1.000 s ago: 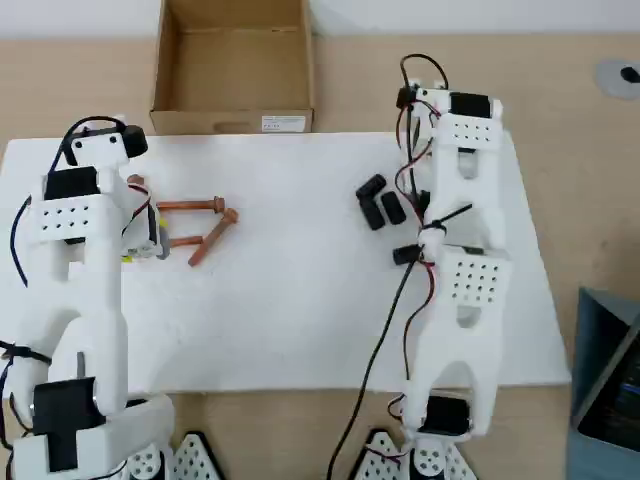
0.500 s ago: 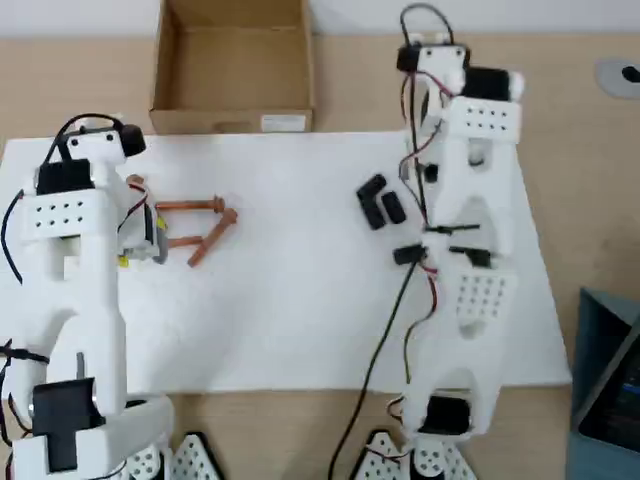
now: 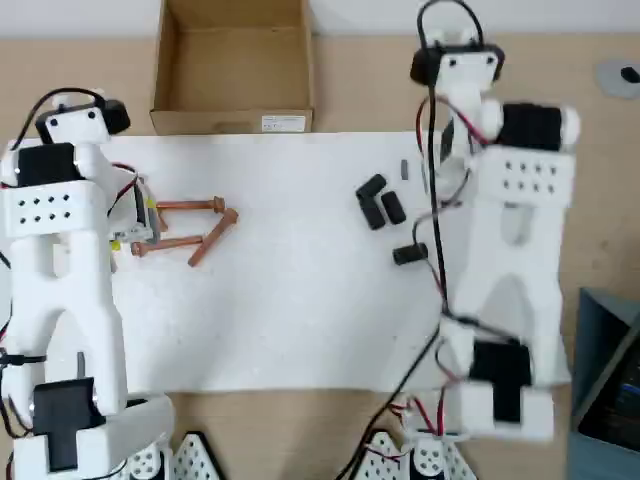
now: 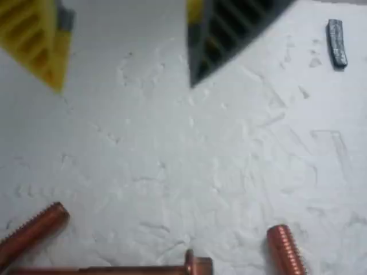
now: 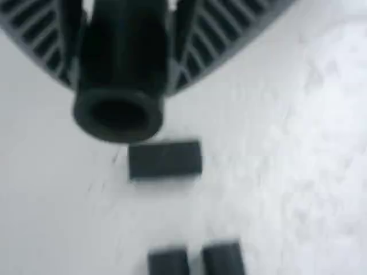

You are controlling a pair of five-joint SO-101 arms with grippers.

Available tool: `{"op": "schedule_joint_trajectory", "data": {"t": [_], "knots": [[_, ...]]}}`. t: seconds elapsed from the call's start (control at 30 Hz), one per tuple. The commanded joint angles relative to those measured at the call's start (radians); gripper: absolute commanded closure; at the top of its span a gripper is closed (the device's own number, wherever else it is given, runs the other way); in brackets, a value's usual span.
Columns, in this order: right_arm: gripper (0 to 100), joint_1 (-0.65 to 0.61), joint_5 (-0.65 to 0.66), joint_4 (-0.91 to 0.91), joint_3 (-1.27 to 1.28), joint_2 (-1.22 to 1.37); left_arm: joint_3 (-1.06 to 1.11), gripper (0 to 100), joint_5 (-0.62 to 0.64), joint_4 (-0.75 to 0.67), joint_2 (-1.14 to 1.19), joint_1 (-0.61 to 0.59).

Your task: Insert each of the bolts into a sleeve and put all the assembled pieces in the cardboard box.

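Covering table: white mat; left end effector apart, right end effector clamps sleeve.

Several copper bolts lie flat, fanned, on the left; four black sleeves lie on their sides right of centre, a fifth sleeve pinched in the right gripper; cardboard box open-topped at the back

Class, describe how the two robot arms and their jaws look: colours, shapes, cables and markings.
The left arm and the right arm both have boxy white shells with grids of small holes, black motor blocks at the joints, and thin red and black cables. Of the left arm's jaws, one is yellow and one is dark and ribbed. The right arm's jaws are dark grey and ribbed.
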Motion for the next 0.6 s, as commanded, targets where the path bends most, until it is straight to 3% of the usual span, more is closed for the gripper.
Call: {"op": "schedule_joint_trajectory", "data": {"t": [0.0, 0.3, 0.57], "knots": [[98.8, 0.036, 0.006, 0.023, 0.134, -0.196, -0.069, 85, 0.048, 0.006, -0.002, -0.055], [98.8, 0.074, 0.006, 0.018, 0.389, -0.387, 0.032, 85, 0.052, -0.123, -0.002, -0.215], [98.8, 0.074, 0.006, 0.018, 0.4, -0.401, 0.262, 85, -0.029, -0.4, -0.002, -0.269]]}}
